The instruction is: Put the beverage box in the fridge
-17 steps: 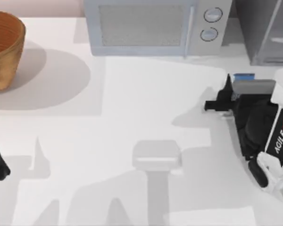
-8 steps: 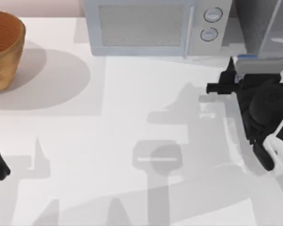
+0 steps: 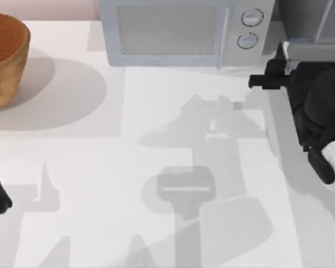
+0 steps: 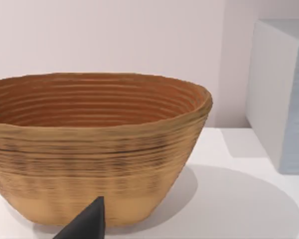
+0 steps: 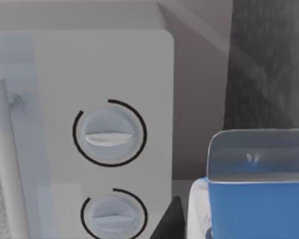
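Right pincer (image 3: 287, 56) clasping beverage box (image 5: 256, 199), beside fridge (image 3: 307, 17)

Bright even light; soft grey shadows on white table (image 3: 100, 167), no glare

Ribbed woven basket (image 4: 94, 144), matt table (image 3: 128, 156)

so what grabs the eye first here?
The right gripper, raised at the table's far right beside the microwave, carrying the blue-topped beverage box toward the fridge. Next, the big woven basket at far left, with the left gripper parked near it.
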